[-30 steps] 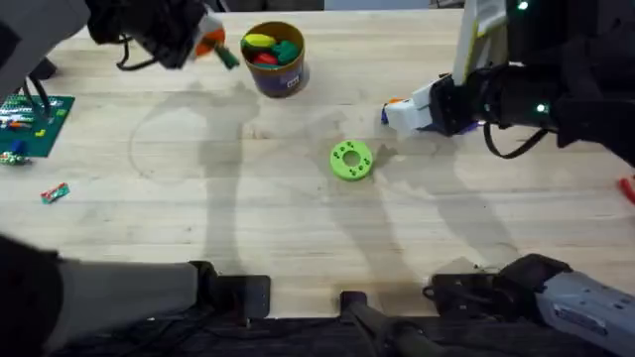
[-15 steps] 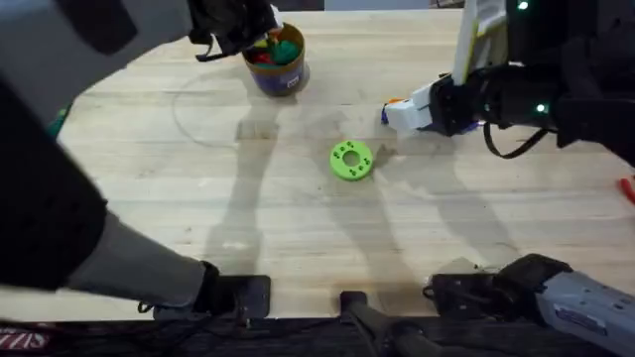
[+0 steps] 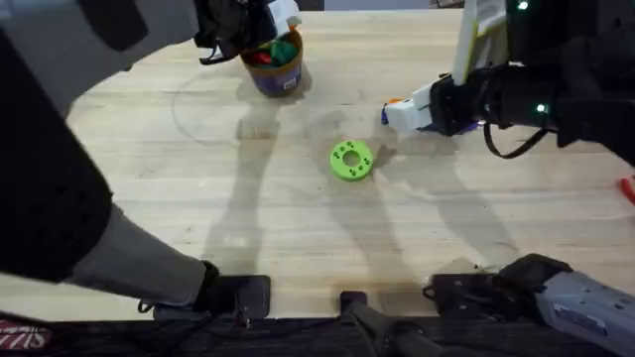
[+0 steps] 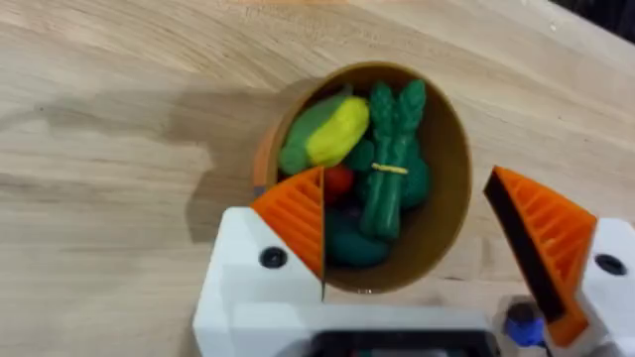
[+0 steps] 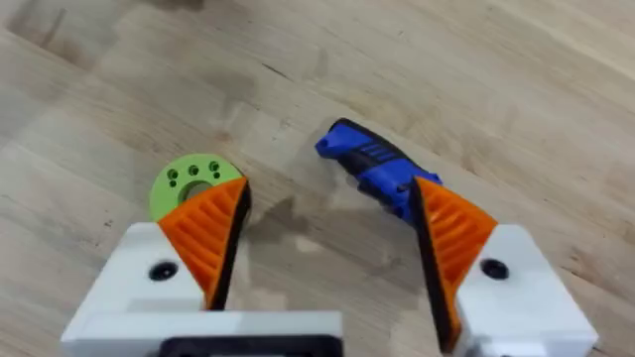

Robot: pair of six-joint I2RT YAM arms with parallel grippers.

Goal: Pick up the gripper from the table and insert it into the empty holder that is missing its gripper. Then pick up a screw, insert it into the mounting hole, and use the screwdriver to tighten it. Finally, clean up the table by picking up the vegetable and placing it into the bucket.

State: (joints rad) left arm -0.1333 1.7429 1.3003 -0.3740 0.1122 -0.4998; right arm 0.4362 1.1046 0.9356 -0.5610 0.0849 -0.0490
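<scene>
Left gripper (image 4: pixel 407 233) released, directly above tan-rimmed purple-blue bucket (image 4: pixel 451 178) at far counter (image 3: pixel 248 198); dark green knobby toy vegetable (image 4: pixel 389 164) inside. Right gripper (image 5: pixel 327 238) released, stubby blue screwdriver (image 5: pixel 369 167) just beyond it, right of green disc (image 3: pixel 351 160).

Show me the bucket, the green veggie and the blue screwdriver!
bucket (image 4: pixel 451 188), left wrist view, inner wall.
vegetable (image 4: pixel 389 174), left wrist view, its stalk.
screwdriver (image 5: pixel 369 164), right wrist view, blue handle.

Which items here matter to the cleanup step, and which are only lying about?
Part of the job: vegetable, lying inside the bucket; open left gripper above it.

Lying about: green disc, screwdriver, yellow toy food.
</scene>
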